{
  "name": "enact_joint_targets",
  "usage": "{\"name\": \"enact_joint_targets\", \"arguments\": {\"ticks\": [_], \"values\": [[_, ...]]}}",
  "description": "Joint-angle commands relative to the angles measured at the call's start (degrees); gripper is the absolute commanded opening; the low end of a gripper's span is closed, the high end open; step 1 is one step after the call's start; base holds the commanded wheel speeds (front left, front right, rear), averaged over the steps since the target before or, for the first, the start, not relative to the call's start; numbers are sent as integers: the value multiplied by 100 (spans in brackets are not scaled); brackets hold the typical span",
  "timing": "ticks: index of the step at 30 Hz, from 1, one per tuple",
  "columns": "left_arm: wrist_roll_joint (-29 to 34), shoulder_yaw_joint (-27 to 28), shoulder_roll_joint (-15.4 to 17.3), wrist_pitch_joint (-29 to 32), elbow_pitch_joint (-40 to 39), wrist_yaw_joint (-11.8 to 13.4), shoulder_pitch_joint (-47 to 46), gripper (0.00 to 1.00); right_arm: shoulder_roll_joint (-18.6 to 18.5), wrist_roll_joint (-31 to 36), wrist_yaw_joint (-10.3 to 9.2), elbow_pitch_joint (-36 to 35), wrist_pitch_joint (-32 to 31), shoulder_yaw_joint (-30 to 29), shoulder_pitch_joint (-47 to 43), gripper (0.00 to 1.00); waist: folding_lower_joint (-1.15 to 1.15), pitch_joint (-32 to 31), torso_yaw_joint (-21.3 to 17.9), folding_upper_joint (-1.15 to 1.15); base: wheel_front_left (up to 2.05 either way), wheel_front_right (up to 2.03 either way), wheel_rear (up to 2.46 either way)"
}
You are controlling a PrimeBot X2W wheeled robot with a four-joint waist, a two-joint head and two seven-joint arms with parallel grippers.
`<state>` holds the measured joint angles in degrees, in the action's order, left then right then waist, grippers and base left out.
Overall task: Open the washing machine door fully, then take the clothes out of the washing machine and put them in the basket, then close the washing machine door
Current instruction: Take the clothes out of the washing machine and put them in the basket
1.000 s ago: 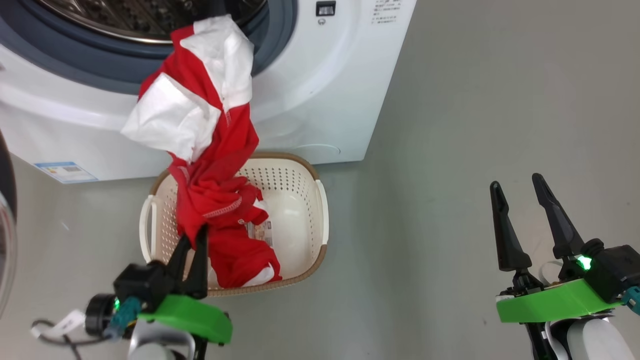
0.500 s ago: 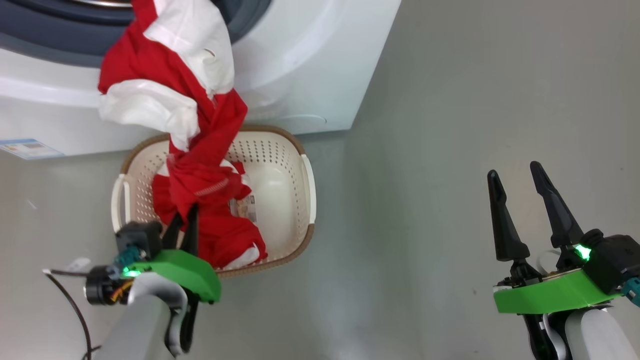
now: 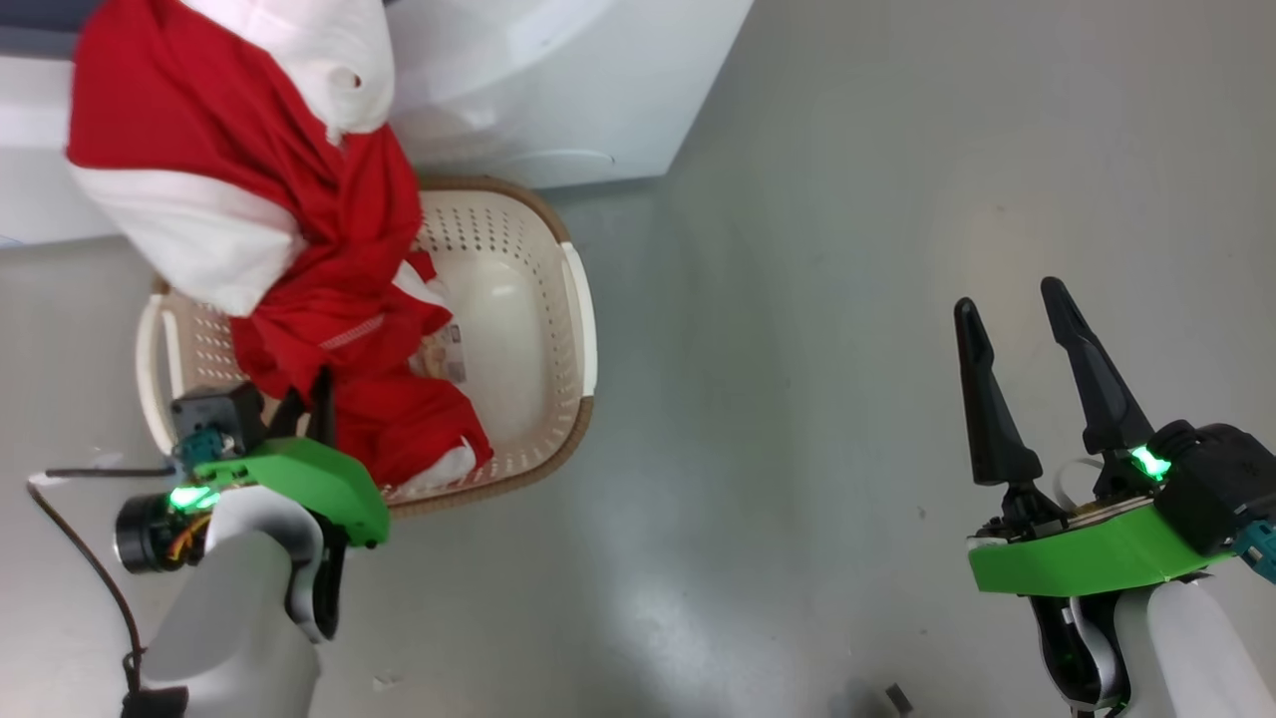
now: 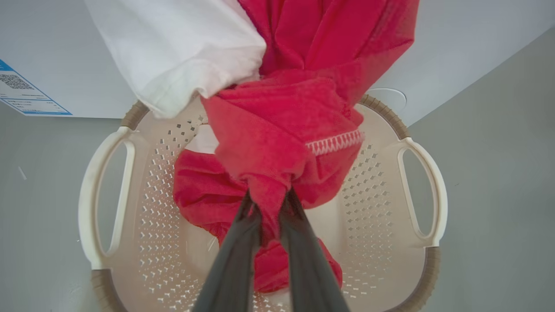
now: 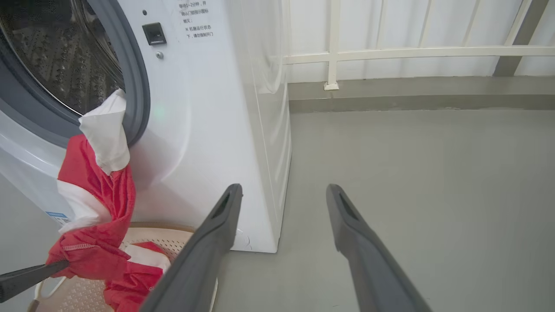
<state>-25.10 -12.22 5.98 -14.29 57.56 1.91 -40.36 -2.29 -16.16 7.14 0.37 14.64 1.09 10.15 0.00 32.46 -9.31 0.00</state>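
Two long dark fingers (image 4: pixel 234 264) of our left gripper (image 4: pixel 269 207) are clamped together on a bunched fold of the soft red clothes with white panels and trim (image 3: pixel 329 239), right above the small cream rectangular plastic basket with perforated sides and a brown woven-look rim (image 3: pixel 558 439). In the left wrist view we see the fabric squeezed between them, with a line of white zigzag stitching (image 4: pixel 336 141) just beside the grip. From that pinch the clothes stretch upward to the mouth of the big white boxy front-loading washing machine (image 5: pixel 208 130), where a white panel lies over the lower edge of its grey rubber ring (image 5: pixel 138 86). Behind it we see the perforated steel drum (image 5: pixel 52 56). The lower part of the clothes lies heaped inside the basket, toward its left half in the head view, beside a small sticker (image 3: pixel 446 356) on the basket's bottom. The basket stands on the smooth grey floor (image 3: pixel 847 249), just in front of the machine's white front panel, which carries a small blue-edged label (image 4: pixel 26 93). Our right gripper (image 3: pixel 1007 296) hangs over the floor well apart from the basket, to its right, its two fingers spread wide and empty. In the right wrist view we see a white railing (image 5: pixel 390 53) beyond the machine.
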Motion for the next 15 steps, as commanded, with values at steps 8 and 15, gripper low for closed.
{"name": "enact_joint_targets", "arguments": {"ticks": [8,15], "values": [[101,312,148,-71,627,-30,-285,0,-59,-98,35,-92,36,209,129,100,0,365,-274,0,0,0,0],[114,374,149,-71,1073,-22,-397,0,-59,-147,35,-67,36,270,176,100,0,451,-368,0,0,0,0]]}}
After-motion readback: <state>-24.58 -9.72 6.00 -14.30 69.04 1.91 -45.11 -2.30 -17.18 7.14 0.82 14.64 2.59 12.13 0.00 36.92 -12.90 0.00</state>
